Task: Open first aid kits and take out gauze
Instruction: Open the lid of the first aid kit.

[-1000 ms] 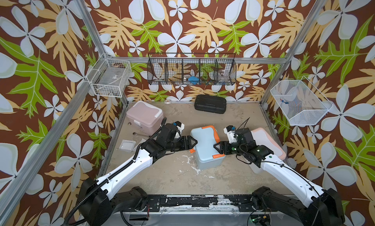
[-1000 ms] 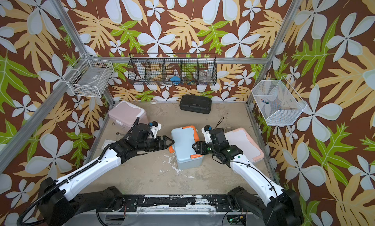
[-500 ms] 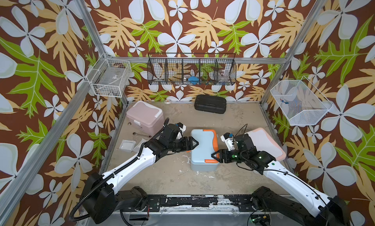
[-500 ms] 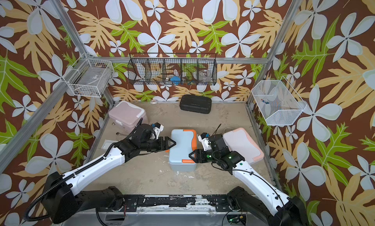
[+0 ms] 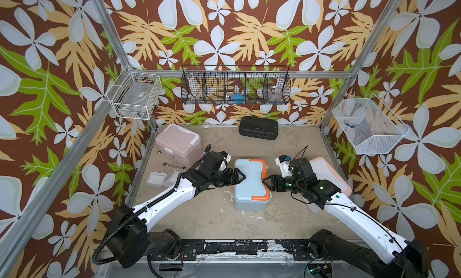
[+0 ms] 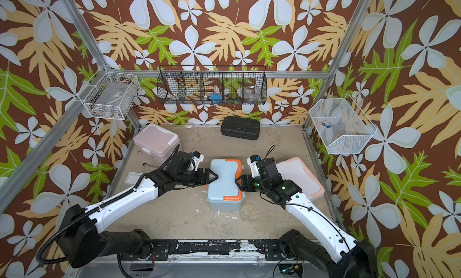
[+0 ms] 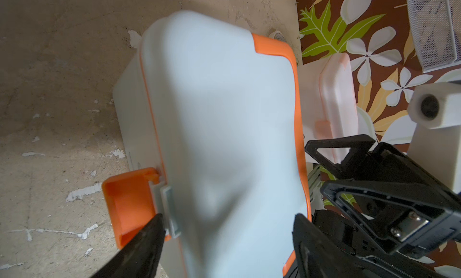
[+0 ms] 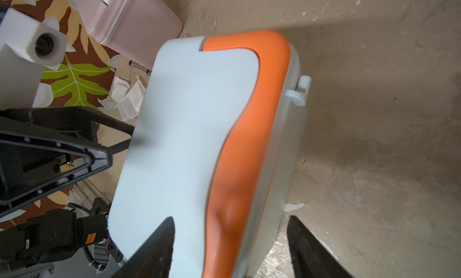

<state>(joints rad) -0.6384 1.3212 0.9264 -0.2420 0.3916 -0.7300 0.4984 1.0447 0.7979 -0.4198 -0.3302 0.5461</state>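
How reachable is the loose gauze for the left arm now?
Probably yes: the gauze lies on bare table beside that arm's forearm, nothing on it. The left gripper is at the blue kit and must draw back.

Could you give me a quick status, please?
Left gripper, right gripper open, flanking blue kit. Lid down, latch flipped out. White kit beside right gripper.

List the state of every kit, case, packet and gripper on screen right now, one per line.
Blue kit: lid down, orange latch swung outward.
Pink kit: closed, upright.
White kit: lid down, partly behind the right arm.
Black case: closed, lying flat.
Gauze packets: lying loose on the table, outside any kit.
Left gripper: jaws apart at the blue kit's side.
Right gripper: jaws apart at its opposite side.
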